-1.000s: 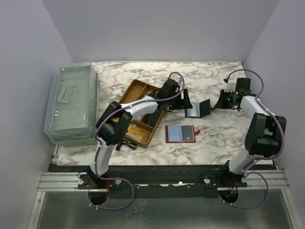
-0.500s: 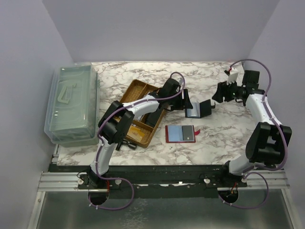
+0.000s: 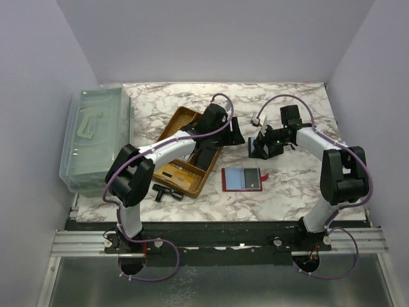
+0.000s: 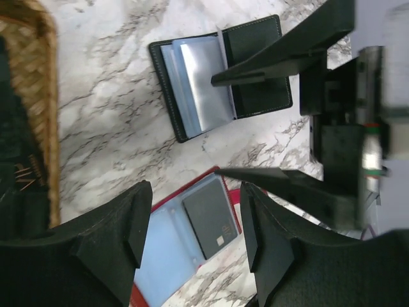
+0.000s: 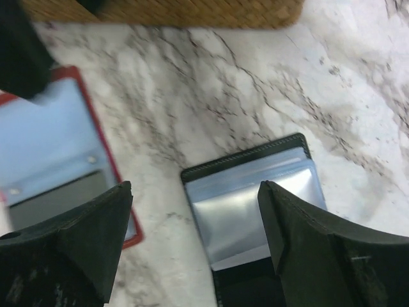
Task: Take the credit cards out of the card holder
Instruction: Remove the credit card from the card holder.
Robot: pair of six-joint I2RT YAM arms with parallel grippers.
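Two card holders lie open on the marble. The black holder [image 4: 198,83] [image 5: 255,211] shows clear, silvery sleeves. The red holder [image 3: 243,180] [image 4: 167,246] [image 5: 51,141] has blue sleeves and a dark card [image 4: 208,217] in its right pocket. My right gripper [image 3: 261,146] [image 5: 193,199] hangs open above the black holder, one finger over its sleeves and the other over the gap between it and the red holder, touching nothing. My left gripper [image 3: 236,135] [image 4: 192,233] is open too, just left of the black holder and above the red one, with nothing between its fingers.
A wicker basket [image 3: 176,119] [image 5: 166,13] with small items stands left of the holders, under the left arm. A clear plastic lidded box [image 3: 96,137] fills the table's left side. A small black tool [image 3: 163,191] lies near the basket's front corner.
The right arm swung in from the far right to above the black holder and its jaws opened wide. The left gripper drew back left off the black holder, which now lies flatter.
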